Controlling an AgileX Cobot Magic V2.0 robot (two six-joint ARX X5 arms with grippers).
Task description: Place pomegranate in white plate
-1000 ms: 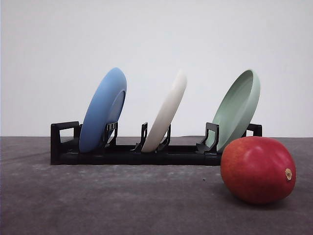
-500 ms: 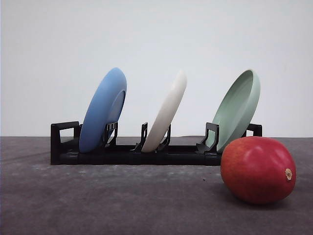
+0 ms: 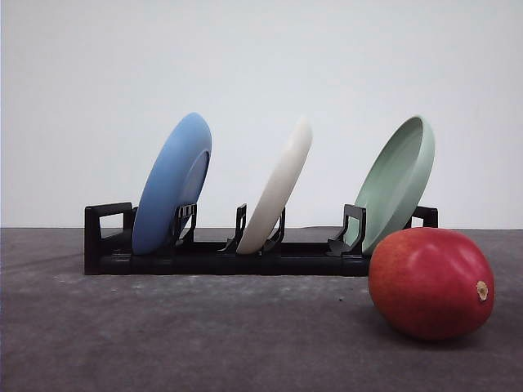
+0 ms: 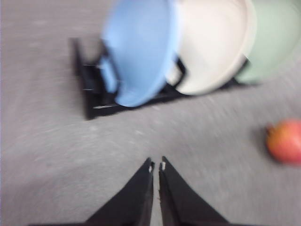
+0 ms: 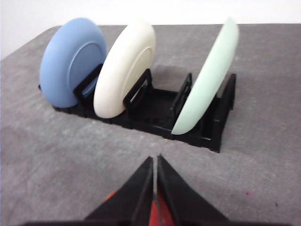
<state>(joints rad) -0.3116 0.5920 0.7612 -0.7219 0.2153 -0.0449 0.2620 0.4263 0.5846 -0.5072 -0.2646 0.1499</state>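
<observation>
1. The pomegranate [image 3: 431, 282] lies on the grey desk [image 3: 204, 335], to the right of and nearer the camera than the black rack [image 3: 221, 253], its tan stem nub facing right.
2. The white plate [image 3: 279, 186] stands tilted on edge in the rack's middle slot, between the blue plate [image 3: 172, 184] and the pale green plate [image 3: 398, 181].
3. The left hand [image 4: 156, 165] hangs above bare desk with its 2 fingertips nearly touching, holding nothing; this view is blurred.
4. The right hand [image 5: 155, 160] also has its fingertips together. A red patch, probably the pomegranate [image 5: 155, 212], shows below them; they are not touching it.
</observation>
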